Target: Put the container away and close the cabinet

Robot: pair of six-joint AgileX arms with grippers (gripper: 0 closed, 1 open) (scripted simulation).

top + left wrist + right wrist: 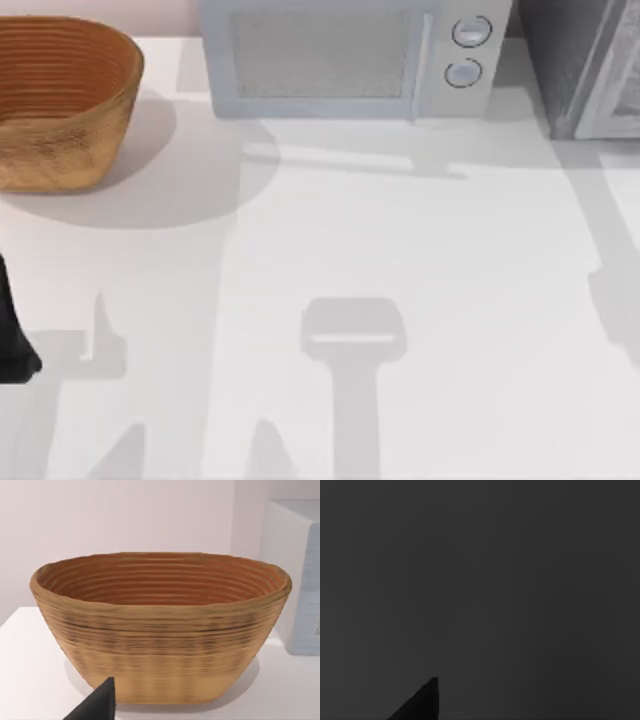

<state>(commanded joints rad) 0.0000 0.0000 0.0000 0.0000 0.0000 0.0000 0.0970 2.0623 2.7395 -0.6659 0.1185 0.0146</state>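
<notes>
Top view: basket (pixel 62 100) sits at the far left corner of the surface (pixel 450 300), upright, mouth up. Microwave (pixel 345 58) stands along the far edge, near the basket but apart from it. Cabinet (pixel 585 65) is at the far right corner. Left arm (pixel 12 335) is at the left edge, short of the basket.

Left wrist view: basket fills the frame, woven, ribbed wall, open oval rim, empty inside. Left end effector fingertip (pixel 100 702) pokes in low, apart from the basket; cannot tell whether it is open or closed.

Right wrist view: dark.

Judgement: likely light, fairly stiff, rough-surfaced so not slippery. Best hold looks like pinching the rim wall at a long side.
</notes>
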